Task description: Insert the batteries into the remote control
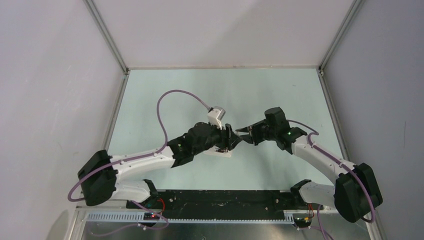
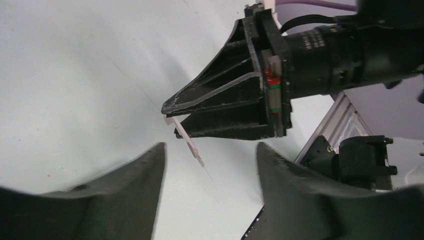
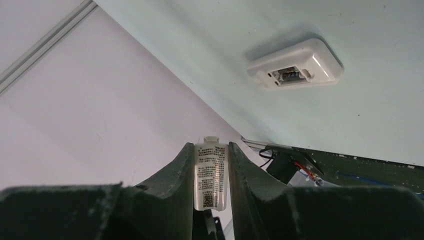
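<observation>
The remote control (image 3: 295, 65) lies on the table with its back up and its battery recess (image 3: 291, 74) open; in the top view it is a white slab (image 1: 220, 152) under my left gripper (image 1: 231, 140). My right gripper (image 3: 211, 150) is shut on the flat white cover strip (image 3: 211, 175), which has a printed label. The left wrist view shows that strip edge-on (image 2: 187, 140) at the right gripper's tips (image 2: 167, 112). My left gripper (image 2: 210, 165) is open and empty, facing the right gripper closely. No loose batteries are in view; I cannot tell what is in the recess.
White enclosure walls with metal rails (image 1: 107, 45) stand on three sides. A black base plate (image 1: 225, 197) with wiring runs along the near edge. A purple cable (image 1: 170, 100) loops above the left arm.
</observation>
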Available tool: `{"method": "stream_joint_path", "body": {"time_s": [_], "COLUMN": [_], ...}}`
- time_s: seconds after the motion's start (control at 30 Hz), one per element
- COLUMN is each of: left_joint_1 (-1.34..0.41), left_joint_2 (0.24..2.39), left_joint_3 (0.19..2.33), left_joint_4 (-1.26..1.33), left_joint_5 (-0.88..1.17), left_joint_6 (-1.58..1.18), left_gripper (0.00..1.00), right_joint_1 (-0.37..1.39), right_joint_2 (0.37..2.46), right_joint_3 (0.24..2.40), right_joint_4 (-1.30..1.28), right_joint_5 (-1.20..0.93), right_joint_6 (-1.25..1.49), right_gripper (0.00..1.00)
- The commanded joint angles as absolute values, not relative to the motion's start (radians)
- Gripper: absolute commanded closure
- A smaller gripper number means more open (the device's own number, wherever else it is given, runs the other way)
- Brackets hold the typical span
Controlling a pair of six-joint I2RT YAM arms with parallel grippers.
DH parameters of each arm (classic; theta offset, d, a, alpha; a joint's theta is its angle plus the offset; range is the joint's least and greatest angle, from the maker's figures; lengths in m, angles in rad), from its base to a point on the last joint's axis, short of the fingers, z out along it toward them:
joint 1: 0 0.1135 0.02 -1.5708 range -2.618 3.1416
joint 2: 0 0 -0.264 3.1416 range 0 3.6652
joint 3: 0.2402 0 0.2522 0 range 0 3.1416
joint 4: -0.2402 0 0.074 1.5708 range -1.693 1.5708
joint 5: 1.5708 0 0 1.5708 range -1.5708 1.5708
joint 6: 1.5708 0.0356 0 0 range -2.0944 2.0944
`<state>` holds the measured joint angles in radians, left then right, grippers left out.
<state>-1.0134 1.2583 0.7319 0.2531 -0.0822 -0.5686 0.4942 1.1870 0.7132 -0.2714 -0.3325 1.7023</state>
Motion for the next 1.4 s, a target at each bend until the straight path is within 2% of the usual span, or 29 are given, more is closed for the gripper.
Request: {"method": "stream_joint_path", "body": {"time_s": [0.0,0.27,0.43,0.63,0.7,0.77,0.87,0.97,1.03,1.13,1.23,1.3,1.37], "left_joint_1": [-1.020,-1.020,-1.021,-1.020,-1.020,-1.020,-1.020,-1.019,-1.016,-0.994,-0.957,-0.911,-0.857], "left_joint_2": [1.305,1.305,1.311,1.314,1.319,1.327,1.338,1.343,1.342,1.336,1.316,1.299,1.286], "left_joint_3": [0.776,0.780,0.783,0.793,0.803,0.813,0.826,0.830,0.834,0.835,0.827,0.820,0.819], "left_joint_4": [0.274,0.264,0.249,0.222,0.203,0.187,0.160,0.146,0.133,0.112,0.097,0.091,0.085], "left_joint_5": [-0.099,-0.155,-0.172,-0.196,-0.202,-0.204,-0.209,-0.211,-0.209,-0.167,-0.077,0.034,0.233], "left_joint_6": [-0.580,-0.605,-0.625,-0.640,-0.643,-0.647,-0.655,-0.660,-0.662,-0.677,-0.703,-0.724,-0.743], "left_gripper": [0.40,0.65,0.71,0.84,0.91,0.98,1.00,1.00,1.00,1.00,1.00,1.00,1.00], "right_joint_1": [0.501,0.504,0.521,0.533,0.541,0.553,0.562,0.562,0.554,0.516,0.443,0.400,0.365], "right_joint_2": [1.157,1.158,1.165,1.167,1.164,1.152,1.130,1.097,1.065,1.011,0.976,0.957,0.947], "right_joint_3": [0.704,0.703,0.703,0.703,0.703,0.703,0.703,0.703,0.703,0.703,0.702,0.702,0.702], "right_joint_4": [-0.244,-0.234,-0.225,-0.224,-0.226,-0.237,-0.249,-0.265,-0.263,-0.271,-0.277,-0.272,-0.258], "right_joint_5": [-0.355,-0.350,-0.340,-0.333,-0.321,-0.298,-0.280,-0.251,-0.243,-0.261,-0.326,-0.372,-0.448], "right_joint_6": [1.758,1.775,1.780,1.783,1.776,1.776,1.770,1.742,1.705,1.619,1.412,1.231,1.032], "right_gripper": [0.76,0.76,0.76,0.75,0.68,0.56,0.43,0.25,0.19,0.15,0.15,0.15,0.17]}}
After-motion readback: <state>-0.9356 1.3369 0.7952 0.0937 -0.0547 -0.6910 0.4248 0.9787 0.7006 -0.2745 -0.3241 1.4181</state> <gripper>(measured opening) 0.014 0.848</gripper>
